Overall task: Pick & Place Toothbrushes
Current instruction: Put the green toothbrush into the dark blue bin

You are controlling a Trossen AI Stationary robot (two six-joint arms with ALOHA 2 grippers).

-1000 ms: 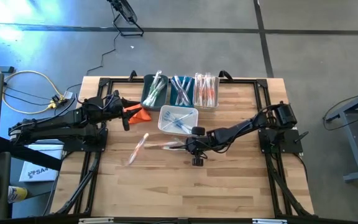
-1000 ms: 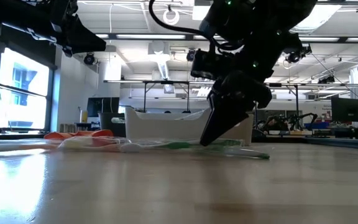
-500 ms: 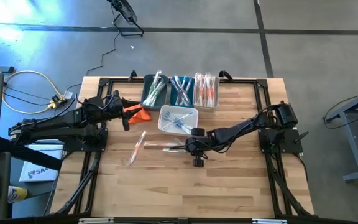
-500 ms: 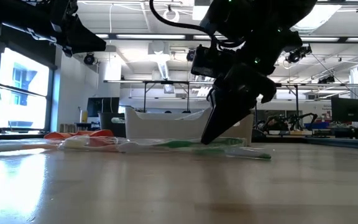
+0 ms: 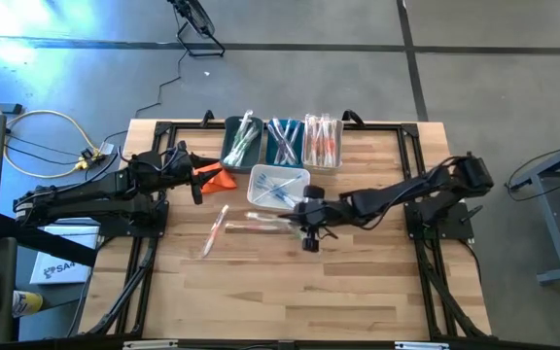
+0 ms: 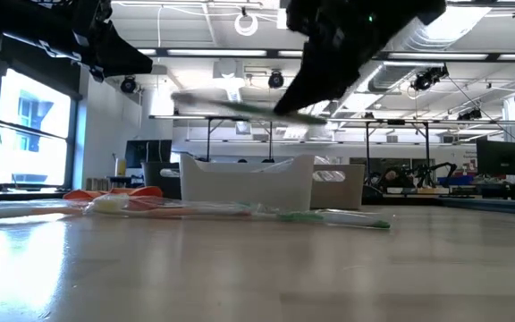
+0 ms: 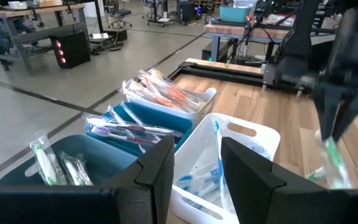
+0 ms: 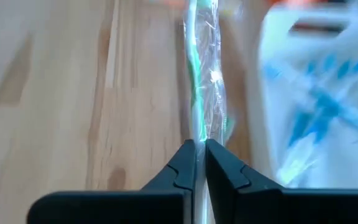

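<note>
Your right gripper [image 8: 196, 163], clenched on a green toothbrush [image 8: 196, 93], is now lifting it off the table [image 5: 358, 282] beside the white bin [image 5: 261, 180]; pick succeeding, placement pending.

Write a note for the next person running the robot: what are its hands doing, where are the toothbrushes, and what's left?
Right gripper: shut on a green toothbrush, lifted off the table by the white bin.
Left gripper: open, empty, waiting by the orange cloth.
Done: sorted brushes fill the back bins.
Left: bin the held one; more lie on the table and in the white bin.
</note>
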